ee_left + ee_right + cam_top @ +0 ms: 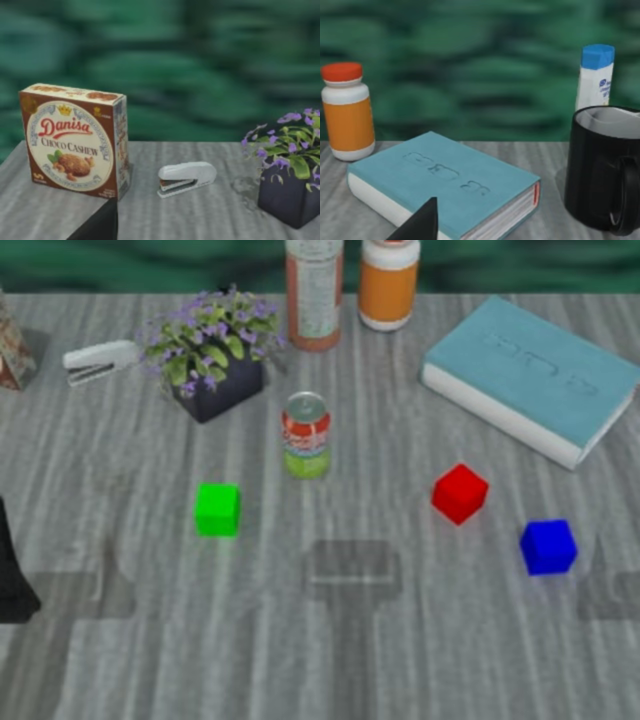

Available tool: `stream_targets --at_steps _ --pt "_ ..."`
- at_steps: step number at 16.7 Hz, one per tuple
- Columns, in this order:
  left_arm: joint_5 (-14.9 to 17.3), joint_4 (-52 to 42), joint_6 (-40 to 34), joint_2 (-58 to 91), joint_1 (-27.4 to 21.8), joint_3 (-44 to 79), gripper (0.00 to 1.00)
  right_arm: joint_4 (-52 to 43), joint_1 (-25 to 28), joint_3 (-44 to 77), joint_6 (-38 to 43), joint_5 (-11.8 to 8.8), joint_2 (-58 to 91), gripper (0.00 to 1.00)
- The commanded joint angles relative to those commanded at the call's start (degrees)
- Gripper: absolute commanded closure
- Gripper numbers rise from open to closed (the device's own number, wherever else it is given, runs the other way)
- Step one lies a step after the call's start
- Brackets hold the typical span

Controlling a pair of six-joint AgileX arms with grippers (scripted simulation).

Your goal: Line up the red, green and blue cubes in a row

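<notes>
Three cubes rest apart on the grey table in the top view. The green cube (217,509) lies left of centre, the red cube (460,492) right of centre, and the blue cube (548,546) nearer the front and further right. Nothing touches any cube. My left arm (12,580) is parked at the table's left edge, well left of the green cube. A dark part of my left gripper (97,225) shows low in the left wrist view. My right gripper (420,222) shows only in the right wrist view, in front of the book; neither wrist view shows a cube.
A striped soda can (306,435) stands behind and between the green and red cubes. Further back are a potted plant (208,350), a stapler (100,360), two bottles (388,280), a teal book (530,375) and a cookie box (75,140). A black mug (602,167) stands beside the book.
</notes>
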Motion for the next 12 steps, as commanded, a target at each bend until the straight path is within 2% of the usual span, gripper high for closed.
stream_targets --at_steps 6,12 --pt "0.0 0.0 0.0 0.0 0.0 0.0 0.0 -3.5 1.25 5.86 -0.92 0.14 5.93 0.0" --pt "0.0 0.0 0.0 0.0 0.0 0.0 0.0 -18.11 6.37 29.54 -4.54 0.27 32.46 0.0"
